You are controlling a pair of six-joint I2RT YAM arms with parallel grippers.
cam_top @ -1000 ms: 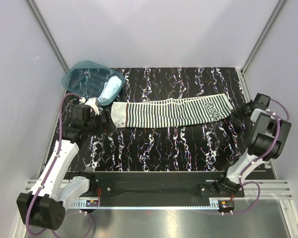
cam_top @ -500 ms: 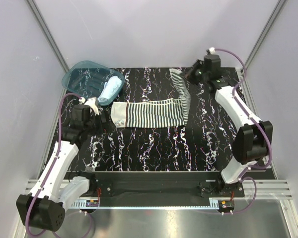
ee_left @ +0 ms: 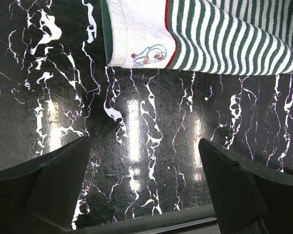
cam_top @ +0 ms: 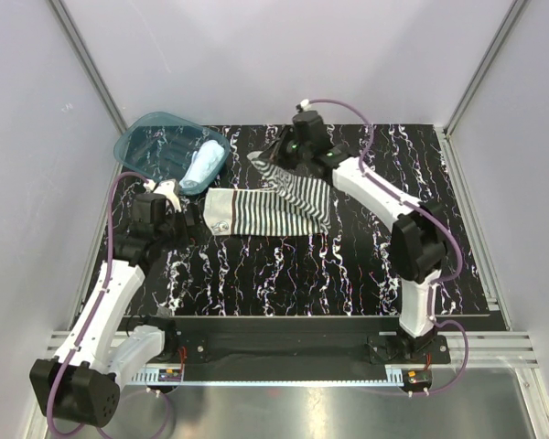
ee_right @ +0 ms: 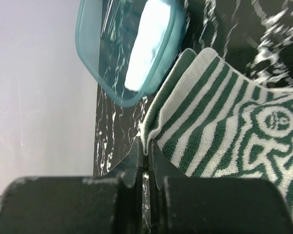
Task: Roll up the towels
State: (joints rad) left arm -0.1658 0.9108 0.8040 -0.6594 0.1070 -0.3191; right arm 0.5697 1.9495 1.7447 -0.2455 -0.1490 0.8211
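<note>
We are holding our right arm stretched toward twelve o'clock, its hand [cam_top: 271,165] pinching the striped towel [cam_top: 265,215]; our left hand [cam_top: 171,194] is hovering at ten o'clock, fingers [ee_left: 58,170] spread wide.

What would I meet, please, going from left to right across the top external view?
Teal tub → pale blue towel lying in its right end → striped towel → right arm's elbow.

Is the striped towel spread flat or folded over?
Partly folded over. The right gripper pinches the striped towel by its lettered end, raised back over the flat half; the other end lies on the table.
</note>
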